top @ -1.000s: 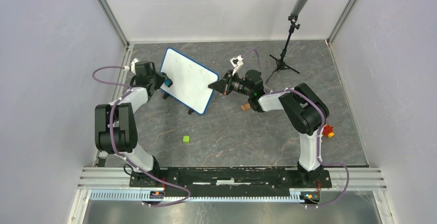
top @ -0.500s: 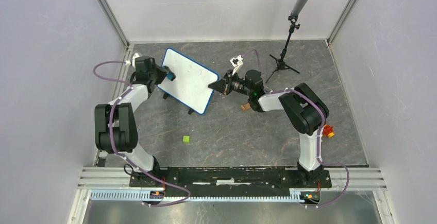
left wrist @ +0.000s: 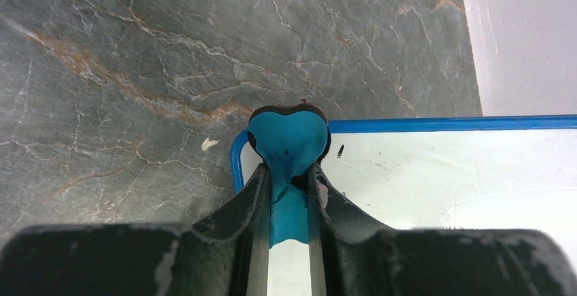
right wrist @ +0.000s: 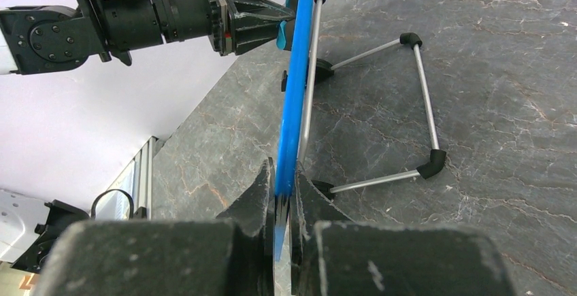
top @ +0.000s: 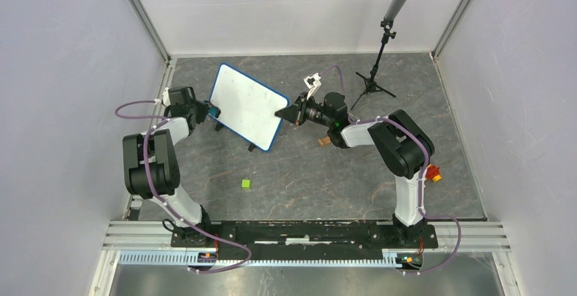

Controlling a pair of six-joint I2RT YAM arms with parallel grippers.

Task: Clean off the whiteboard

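The left pincer (top: 206, 110) has slid leftward off the face of the whiteboard (top: 246, 107) to its left corner, and its jaws are clamped on a blue eraser pad (left wrist: 288, 139). A green block, the arms and the robot's base are in the lower frame. The board stands propped left of centre, its long axis running from upper left to lower right, and extends rightward from the pad. The right pincer (top: 282, 113) pinches its right edge. Open room lies beyond, toward the frame's top.
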